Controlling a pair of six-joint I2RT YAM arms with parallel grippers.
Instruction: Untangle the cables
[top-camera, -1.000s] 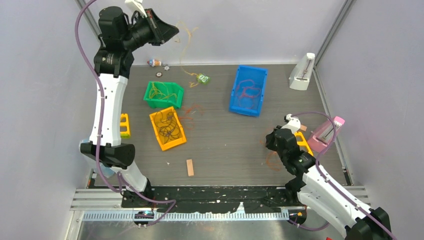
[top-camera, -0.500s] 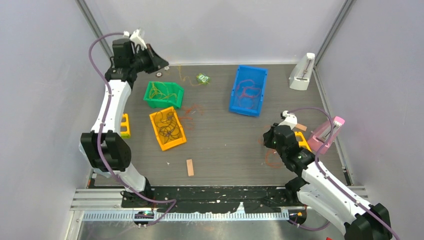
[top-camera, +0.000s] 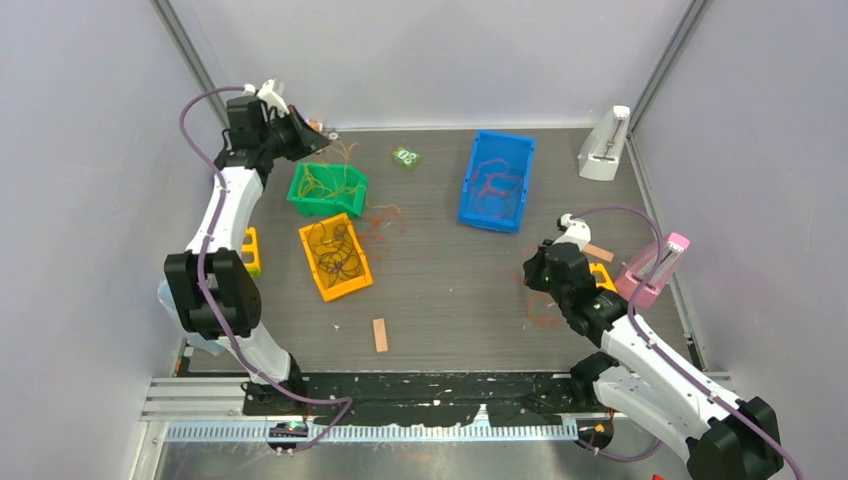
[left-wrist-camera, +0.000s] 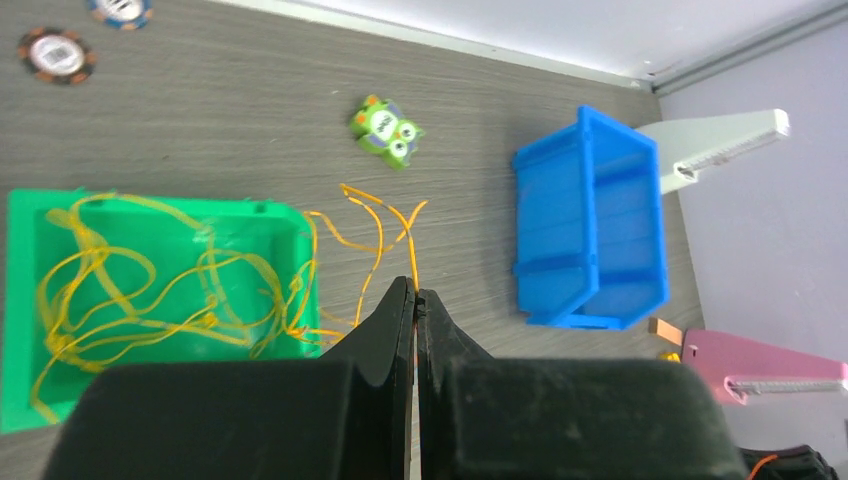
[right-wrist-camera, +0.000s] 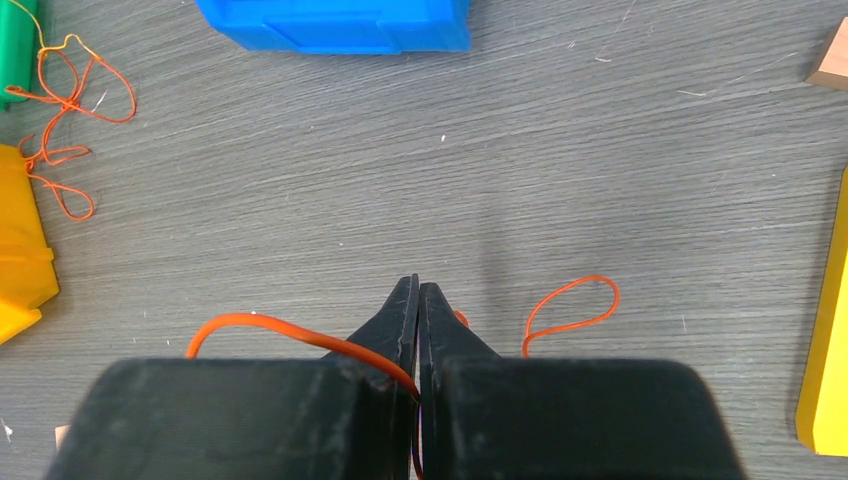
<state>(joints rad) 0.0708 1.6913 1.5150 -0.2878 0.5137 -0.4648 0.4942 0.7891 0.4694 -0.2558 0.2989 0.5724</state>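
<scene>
Basically both grippers are clenched. Left gripper (left-wrist-camera: 413, 297) sits at the table's (right-wrist-camera: 300, 150) 11 o'clock corner, fingers pressed together with no gap. Its tips pinch a yellow-orange cable (left-wrist-camera: 412, 250) that runs from the tips toward 12 o'clock in the wrist view and loops over to the green bin (left-wrist-camera: 250, 222) at 9 o'clock, where more yellow-orange strands (left-wrist-camera: 208, 322) lie piled inside. Blue bin (left-wrist-camera: 590, 200) is at 3 o'clock of the tips, apart from them. Right gripper (right-wrist-camera: 418, 287) is at the table's 4 o'clock, fingers also shut tight; an orange-red cable (right-wrist-camera: 270, 322) crosses its left finger and slips into the seam between the fingers, and a loop lies on the table at 3 o'clock of the tips. Orange bin (top-camera: 311, 268) holds dark cables (top-camera: 340, 255)
</scene>
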